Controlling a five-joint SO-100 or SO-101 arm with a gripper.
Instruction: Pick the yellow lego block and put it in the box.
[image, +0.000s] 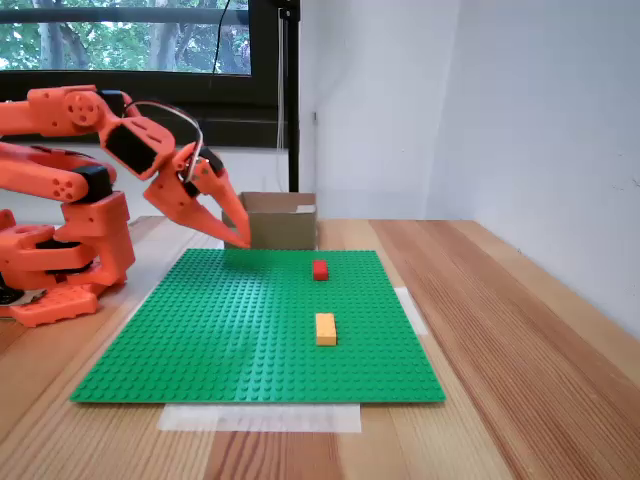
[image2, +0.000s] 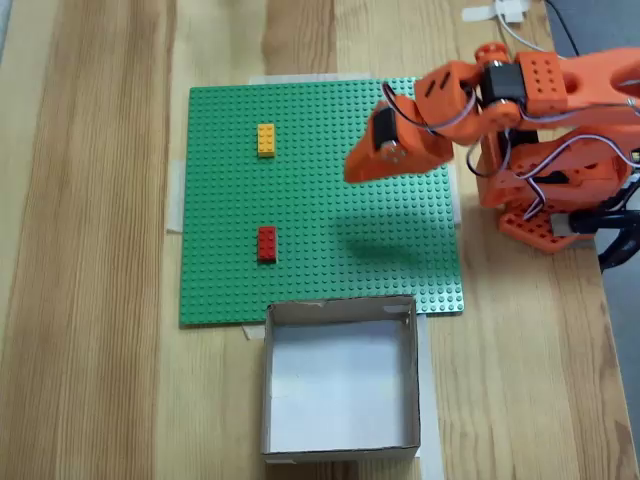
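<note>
- My claw (image: 240, 238) hangs above the middle part of the green baseplate (image: 200, 340), empty; tips look nearly together, though I cannot tell for sure.
- Yellow lego block (image: 326, 328) lies on the plate, well apart from me, nearer the camera and to the right in this fixed view.
- In the top-down fixed view the yellow lego block (image2: 266, 139) sits left of my claw (image2: 352, 172), long axis up-down.
- Box (image2: 340, 440) stands on the counter past the plate's lower edge, apparently empty.

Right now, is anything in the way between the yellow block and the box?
Yes, in a fixed view the red block sits on the green plate nearly on the line from the yellow block to the box. It is low, so lifting the yellow one over it should work.
</note>
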